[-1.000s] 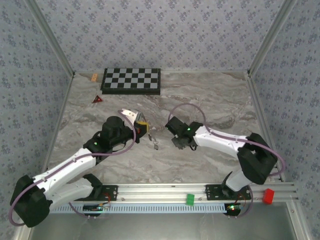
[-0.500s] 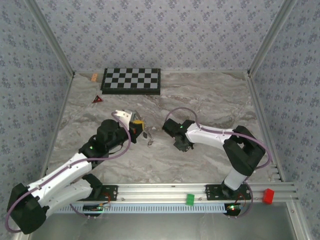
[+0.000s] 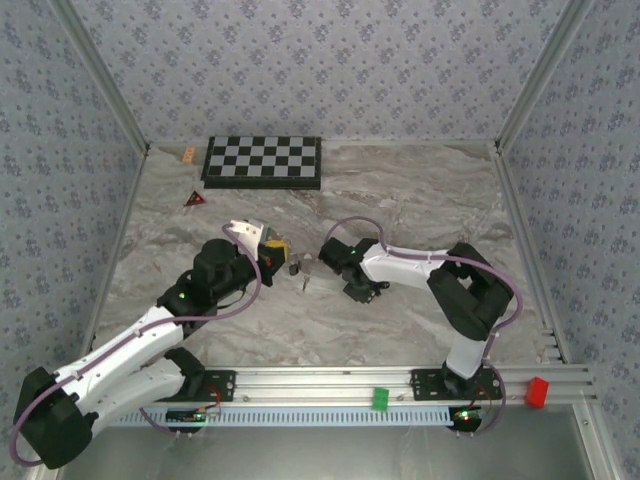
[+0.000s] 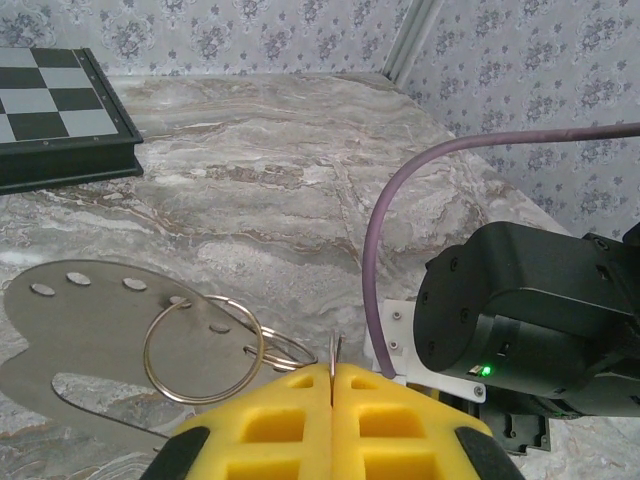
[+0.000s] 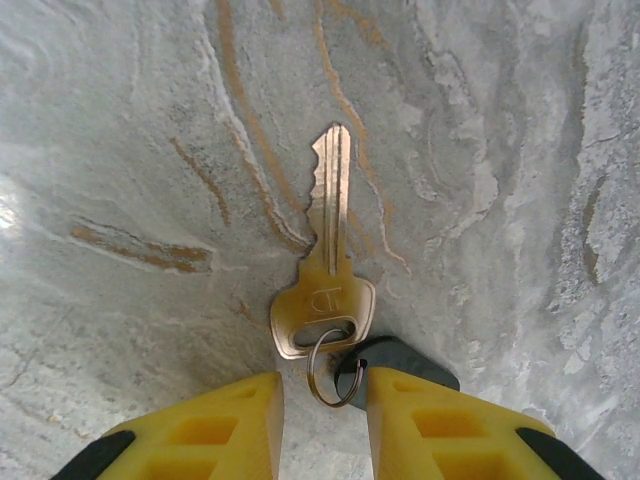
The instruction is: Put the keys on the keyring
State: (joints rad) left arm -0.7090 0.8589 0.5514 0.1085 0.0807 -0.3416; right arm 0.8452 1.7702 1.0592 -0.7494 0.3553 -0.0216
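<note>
The left gripper (image 4: pixel 333 376) has its two yellow, waffle-patterned pads pressed together on a thin metal sliver (image 4: pixel 333 350) that is seen edge-on. Whether it belongs to a ring or to a key, I cannot tell. Just left of the pads is the keyring (image 4: pixel 147 352), a silvery loop of double-wound wire. It overlaps a flat grey metal plate (image 4: pixel 75 325), matte, with a row of small round holes and one long slot. Close beyond the pads, on the right, stands the black housing of the right arm (image 4: pixel 520 310) with a green light. A purple cable (image 4: pixel 375 250) curves up beside it.

The right gripper (image 5: pixel 322 388) has its yellow fingers apart, with nothing clamped. Beyond them a flat key (image 5: pixel 328 255) of pale brass-coloured metal lies on the grey veined marble tabletop (image 5: pixel 120 150), with its blade pointing away. A small wire ring (image 5: pixel 312 372) goes through the hole in the key's head and lies in the gap between the fingers. A dark flat piece (image 5: pixel 400 358) lies at the tip of the right finger; what it is, I cannot tell.

From above, both grippers are near the middle of the tabletop, and the key is too small there to make out. A black-and-white chessboard (image 3: pixel 263 160) lies at the far edge, and a small red triangle (image 3: pixel 194 199) lies near the far left corner. Both are well apart from the grippers.
</note>
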